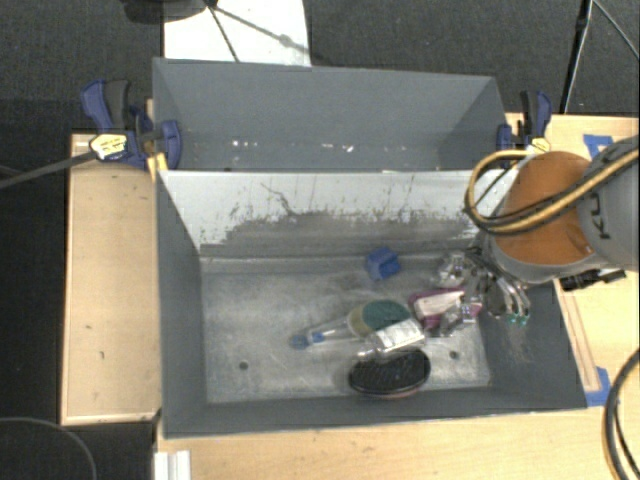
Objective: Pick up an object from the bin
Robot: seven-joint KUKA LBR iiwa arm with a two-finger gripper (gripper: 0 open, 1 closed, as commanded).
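Noted on the floor of the bin (250,308), toward its right wall and about midway between back and front walls: a small purple-and-white item (436,306), lying flat. Found hard against its right side: the claw (466,302), low over the floor. Cannot tell whether apart, together or clamped on the item, nor whether truly in contact with it.

Recorded just left of the item: a round dark-green piece (380,314). Toward the front wall from that: a silver-white packet (397,338), the two touching or overlapping. Seen nearer still to the front wall, against the packet: a black oval brush head (390,375). Logged left of the green piece, pointing toward the left wall: a slim pen-like stick (316,337) with a blue tip. Observed apart from this cluster, near the foot of the back wall: a small blue block (382,263).

Above the claw, over the right wall: orange wrist cover (540,223) with looped yellow-and-black cables (497,193). Scratch marks across the sloping back wall.
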